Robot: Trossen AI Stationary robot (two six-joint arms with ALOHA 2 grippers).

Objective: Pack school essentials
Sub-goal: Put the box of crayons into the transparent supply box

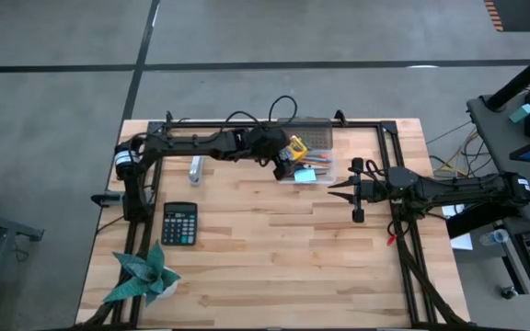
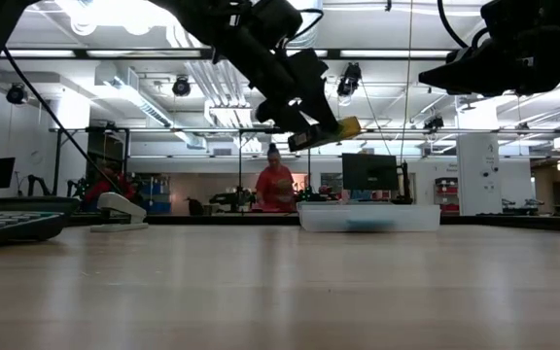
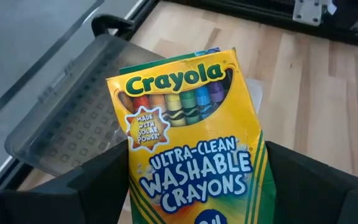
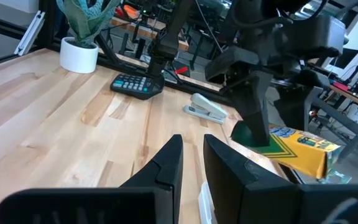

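The left gripper (image 1: 290,156) is clamped on the crayon box (image 1: 296,147), which it holds in the air above the clear plastic container (image 1: 313,169). In the left wrist view the crayon box (image 3: 194,143) sits between the two dark fingers (image 3: 92,180), with the container's lid (image 3: 73,118) beyond it. The right gripper (image 1: 339,189) hangs just beside the container, on the side away from the calculator (image 1: 180,223); its fingers (image 4: 166,163) stand close together with a narrow gap and hold nothing. A stapler (image 1: 196,169) lies between the container and the calculator. The green paper plant (image 1: 143,274) stands farther from the container than the calculator, near the table's (image 1: 274,267) corner.
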